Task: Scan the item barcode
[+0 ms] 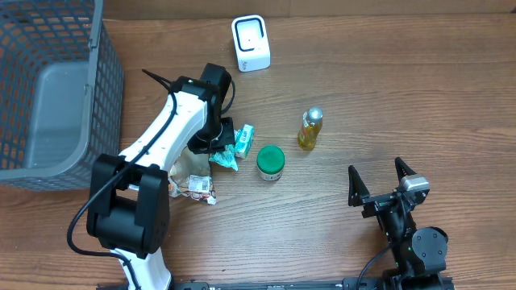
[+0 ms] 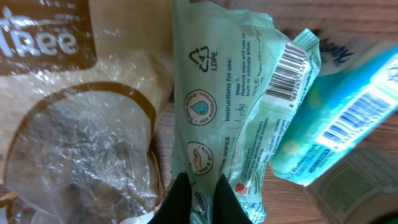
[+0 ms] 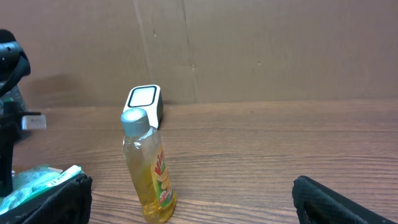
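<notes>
A pale green wipes packet [image 2: 230, 106] fills the left wrist view, its barcode [image 2: 291, 65] facing the camera at the upper right. My left gripper [image 2: 200, 193] is shut on the packet's lower edge, the black fingers pinching the film. From overhead, that gripper [image 1: 218, 149] holds the packet [image 1: 226, 159] low over the table at centre left. The white scanner [image 1: 251, 43] stands at the back, well apart from it. Near the front right, my right gripper [image 1: 379, 184] stands open with nothing between its fingers [image 3: 342, 202].
A teal box [image 1: 243, 138] lies against the packet. A brown snack bag [image 1: 193, 173] lies on the packet's other side, a green-lidded jar [image 1: 270, 163] just right of it. A yellow bottle [image 1: 310, 129] stands mid-table. A grey basket [image 1: 48, 89] fills the back left.
</notes>
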Action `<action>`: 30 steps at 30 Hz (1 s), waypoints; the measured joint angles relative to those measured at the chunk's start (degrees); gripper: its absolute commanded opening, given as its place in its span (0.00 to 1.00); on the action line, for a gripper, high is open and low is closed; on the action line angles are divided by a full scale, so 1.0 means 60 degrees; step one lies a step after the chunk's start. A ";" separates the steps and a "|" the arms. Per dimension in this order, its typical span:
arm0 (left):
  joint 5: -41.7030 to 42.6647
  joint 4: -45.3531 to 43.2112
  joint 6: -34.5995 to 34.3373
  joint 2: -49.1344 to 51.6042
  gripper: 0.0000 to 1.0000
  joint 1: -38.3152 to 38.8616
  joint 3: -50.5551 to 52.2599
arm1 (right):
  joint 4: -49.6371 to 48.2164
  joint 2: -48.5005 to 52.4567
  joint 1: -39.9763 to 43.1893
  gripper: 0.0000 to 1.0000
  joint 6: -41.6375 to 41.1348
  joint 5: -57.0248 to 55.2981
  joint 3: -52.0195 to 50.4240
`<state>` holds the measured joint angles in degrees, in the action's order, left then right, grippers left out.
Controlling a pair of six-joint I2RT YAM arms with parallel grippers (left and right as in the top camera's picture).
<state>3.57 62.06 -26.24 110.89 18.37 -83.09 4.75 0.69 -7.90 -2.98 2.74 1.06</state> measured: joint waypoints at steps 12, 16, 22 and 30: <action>-0.0277 0.0565 0.0120 0.0004 0.31 0.0040 0.0113 | 0.0004 -0.0004 0.0000 1.00 0.0004 -0.0004 0.0000; -0.0171 0.0947 0.0382 0.0007 0.21 -0.0076 -0.0550 | 0.0004 -0.0004 0.0000 1.00 -0.0004 -0.0007 0.0000; 0.0310 0.1308 0.0732 0.0007 0.17 -0.0113 -0.0933 | 0.0004 0.0000 0.0000 1.00 -0.0004 -0.0004 0.0000; 0.0401 0.1191 0.0805 0.0022 0.15 0.0193 -0.0780 | 0.0004 0.0000 0.0000 1.00 -0.0004 -0.0004 0.0000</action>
<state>5.98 69.21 -21.41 111.02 19.53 -87.77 4.78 0.69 -7.90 -3.01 2.72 1.06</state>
